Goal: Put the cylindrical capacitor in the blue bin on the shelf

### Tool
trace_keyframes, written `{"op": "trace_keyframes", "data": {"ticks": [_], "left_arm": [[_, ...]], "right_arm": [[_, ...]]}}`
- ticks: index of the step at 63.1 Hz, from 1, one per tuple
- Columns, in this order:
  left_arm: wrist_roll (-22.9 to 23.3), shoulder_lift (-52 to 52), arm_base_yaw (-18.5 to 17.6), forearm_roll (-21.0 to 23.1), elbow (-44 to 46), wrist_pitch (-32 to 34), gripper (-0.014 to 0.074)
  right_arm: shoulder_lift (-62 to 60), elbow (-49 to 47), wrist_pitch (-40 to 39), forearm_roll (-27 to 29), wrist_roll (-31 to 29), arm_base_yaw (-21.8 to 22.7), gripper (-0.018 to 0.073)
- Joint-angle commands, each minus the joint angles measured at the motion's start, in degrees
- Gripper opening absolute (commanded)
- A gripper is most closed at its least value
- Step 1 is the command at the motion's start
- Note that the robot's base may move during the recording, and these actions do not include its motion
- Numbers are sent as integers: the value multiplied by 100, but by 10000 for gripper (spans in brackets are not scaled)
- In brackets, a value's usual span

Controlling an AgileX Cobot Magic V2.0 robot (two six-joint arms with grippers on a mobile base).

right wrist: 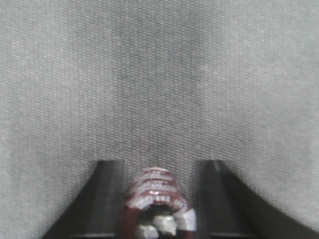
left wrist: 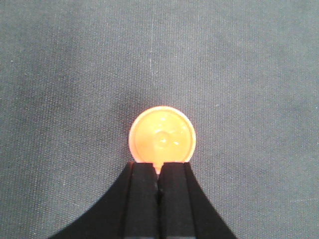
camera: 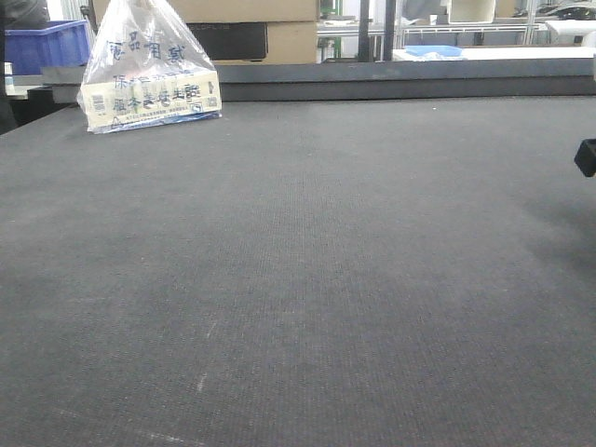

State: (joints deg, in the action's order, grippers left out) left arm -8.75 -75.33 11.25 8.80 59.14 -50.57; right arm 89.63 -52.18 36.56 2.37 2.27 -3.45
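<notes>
In the right wrist view a dark red cylindrical capacitor [right wrist: 157, 199] with white print sits end-on between the two black fingers of my right gripper [right wrist: 158, 172], filling the gap and held above the grey mat. Only a black bit of that gripper [camera: 586, 156] shows at the front view's right edge, above its shadow. My left gripper [left wrist: 158, 168] is shut, pinching the near rim of an orange round cap [left wrist: 161, 135] over the mat. A blue bin [camera: 47, 44] stands beyond the table's far left corner; it rests on a grey surface. The shelf shows behind the table.
A dark woven mat [camera: 298, 279] covers the table. A clear plastic bag [camera: 149, 70] with printed boxes stands at the back left. Cardboard boxes [camera: 270, 28] and metal framing [camera: 372, 28] rise behind the raised back edge [camera: 400, 79].
</notes>
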Motion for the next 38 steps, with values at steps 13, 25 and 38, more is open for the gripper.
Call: {"op": "trace_keyframes", "data": {"ticks": [13,25,38], "left_arm": [[-5,4,-343,44,36,329,356],[234,-135,-693,-139,36,803,572],[641,-563,-680,-723,36,803,455]], "right_arm": [[4,-36,88,-55,-24,-8,-162],[4,-36,88,-55,-24,-8,-162],[4,-36,108,-55,-24,-8,-162]]}}
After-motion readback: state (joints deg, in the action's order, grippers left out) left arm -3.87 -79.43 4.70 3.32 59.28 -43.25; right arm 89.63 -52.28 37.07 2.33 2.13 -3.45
